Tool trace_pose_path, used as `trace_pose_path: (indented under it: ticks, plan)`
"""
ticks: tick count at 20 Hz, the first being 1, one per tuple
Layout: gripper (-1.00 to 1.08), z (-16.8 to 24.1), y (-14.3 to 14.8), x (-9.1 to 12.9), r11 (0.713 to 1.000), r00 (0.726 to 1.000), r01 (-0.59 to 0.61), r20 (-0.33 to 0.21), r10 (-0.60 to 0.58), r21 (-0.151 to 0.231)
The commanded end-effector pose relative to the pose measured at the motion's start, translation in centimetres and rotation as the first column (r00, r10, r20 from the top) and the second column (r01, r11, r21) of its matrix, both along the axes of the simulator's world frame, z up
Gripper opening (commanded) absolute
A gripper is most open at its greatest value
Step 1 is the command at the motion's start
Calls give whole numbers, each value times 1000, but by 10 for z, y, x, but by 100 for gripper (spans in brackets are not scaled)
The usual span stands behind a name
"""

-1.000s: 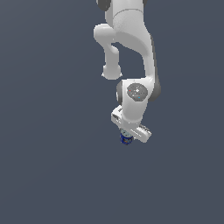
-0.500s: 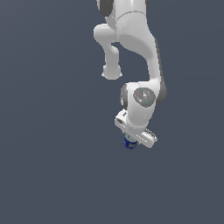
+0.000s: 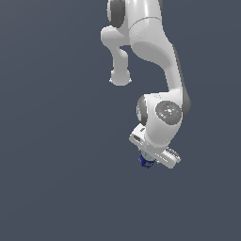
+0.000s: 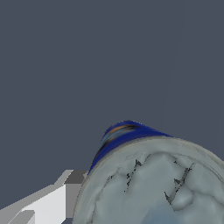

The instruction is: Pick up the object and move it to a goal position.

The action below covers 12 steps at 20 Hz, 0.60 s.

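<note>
Can: the small can (image 3: 146, 161) shows as a dark blue body just under the hand in the exterior view; in the wrist view the can (image 4: 148, 175) fills the near corner, its pale grey-silver round top facing the camera and a band of blue wall beyond it.
Where it is: tucked between the fingers at the arm's tip, toward the lower middle of the exterior view, with plain dark grey all round it. Whether it rests on the surface or hangs clear of it cannot be told; no shadow or edge settles that.
Long axis: judged from the wrist view, the round top looks up toward the wrist, so the axis runs roughly along the hand's own approach line, the blue body pointing away from the camera. A slight lean is possible.
Gripper: the gripper (image 3: 149, 162) appears clenched around the can; one white finger (image 4: 48, 203) lies close against the can's side in the wrist view. The other finger is out of sight.
Arm: the white Panda arm (image 3: 157, 56) reaches down from the top of the exterior view, wrist bent over the can.
Step in hand: likely the carry, the grasp being made.
Next move calls for: a steady transfer toward the goal, grip kept firm. No goal marker is visible in either view.
</note>
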<state>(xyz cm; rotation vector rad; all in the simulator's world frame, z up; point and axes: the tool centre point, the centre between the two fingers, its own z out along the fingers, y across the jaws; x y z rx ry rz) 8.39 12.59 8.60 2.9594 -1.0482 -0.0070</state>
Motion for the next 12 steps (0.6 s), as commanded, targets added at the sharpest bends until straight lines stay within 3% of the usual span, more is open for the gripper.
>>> trace_pose_path:
  ticks: [1,12]
  plan:
    - [-100,4,5,9,1000,1000,0,5,0,1]
    - [-100,6,12,21,1000,1000,0,5,0,1]
